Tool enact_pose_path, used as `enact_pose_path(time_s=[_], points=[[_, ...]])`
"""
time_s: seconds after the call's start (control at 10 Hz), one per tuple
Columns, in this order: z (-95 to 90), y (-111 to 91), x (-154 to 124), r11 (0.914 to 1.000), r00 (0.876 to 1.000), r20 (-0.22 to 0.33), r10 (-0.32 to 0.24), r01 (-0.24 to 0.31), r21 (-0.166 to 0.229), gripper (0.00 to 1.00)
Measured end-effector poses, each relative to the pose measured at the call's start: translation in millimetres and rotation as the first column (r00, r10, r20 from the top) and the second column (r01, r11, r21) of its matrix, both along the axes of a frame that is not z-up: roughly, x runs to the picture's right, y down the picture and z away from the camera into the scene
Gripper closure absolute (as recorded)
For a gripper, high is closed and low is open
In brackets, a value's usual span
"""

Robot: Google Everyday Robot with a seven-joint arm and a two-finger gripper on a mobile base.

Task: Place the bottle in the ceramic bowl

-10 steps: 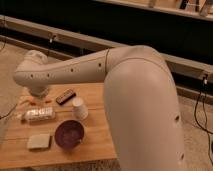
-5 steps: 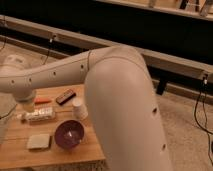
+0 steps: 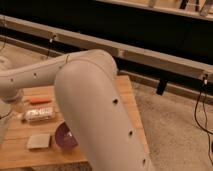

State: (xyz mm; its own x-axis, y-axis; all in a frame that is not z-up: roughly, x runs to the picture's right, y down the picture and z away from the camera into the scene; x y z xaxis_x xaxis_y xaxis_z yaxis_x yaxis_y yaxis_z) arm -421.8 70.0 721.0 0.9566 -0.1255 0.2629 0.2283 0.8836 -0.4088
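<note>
- On the left half of the wooden table [image 3: 22, 156], the bottle [image 3: 39, 114] lies on its side: clear plastic, pale label.
- Ceramic bowl [image 3: 63, 136] sits near it, toward the camera: round, glossy, dark purple, its right part hidden by the arm; no contents visible.
- Flat grey-beige sponge [image 3: 39, 141] lies left of the bowl; slim orange object [image 3: 40, 100] lies behind the bottle.
- Bulky smooth white arm [image 3: 92, 105] crosses the table.
- Gripper [image 3: 3, 120] is at the far left edge, small and blurred, part open, holding nothing.
</note>
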Motion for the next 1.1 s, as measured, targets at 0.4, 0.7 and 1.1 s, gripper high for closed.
enact_pose_path(time_s=[0.4, 0.7, 1.1], points=[[42.9, 17, -11, 0.9990, 0.998, -0.055, 0.015, -0.017, -0.040, 0.35], [70.7, 36, -7, 0.9950, 0.998, -0.047, 0.041, -0.045, -0.089, 0.35], [90.4, 48, -8, 0.9903, 0.998, 0.029, 0.051, -0.047, -0.131, 0.35]])
